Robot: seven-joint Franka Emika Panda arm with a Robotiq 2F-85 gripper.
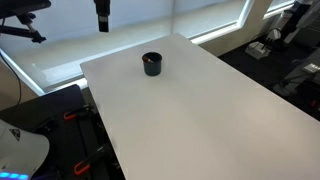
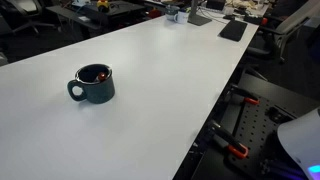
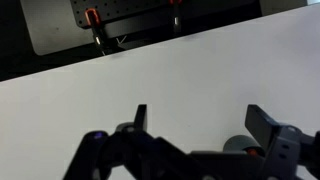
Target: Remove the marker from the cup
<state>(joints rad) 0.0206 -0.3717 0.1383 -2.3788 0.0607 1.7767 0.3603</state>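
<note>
Marker (image 2: 96, 73) inside cup (image 2: 101, 90), handle (image 2: 74, 90) visible

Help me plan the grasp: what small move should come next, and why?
Probably move the end effector toward a spot above the cup. It hangs open, high and off to one side, while the marker sits inside the cup, its reddish end showing at the rim.

The matte black two-finger gripper (image 3: 200, 124) runs along the bottom of the wrist view. It is built of blocky, angular linkage bars, uniformly dark, each side ending in a flat-sided, squared-off fingertip (image 3: 141, 114). In an exterior view it (image 1: 102, 15) appears as a slim dark column, its details too small to tell.
</note>
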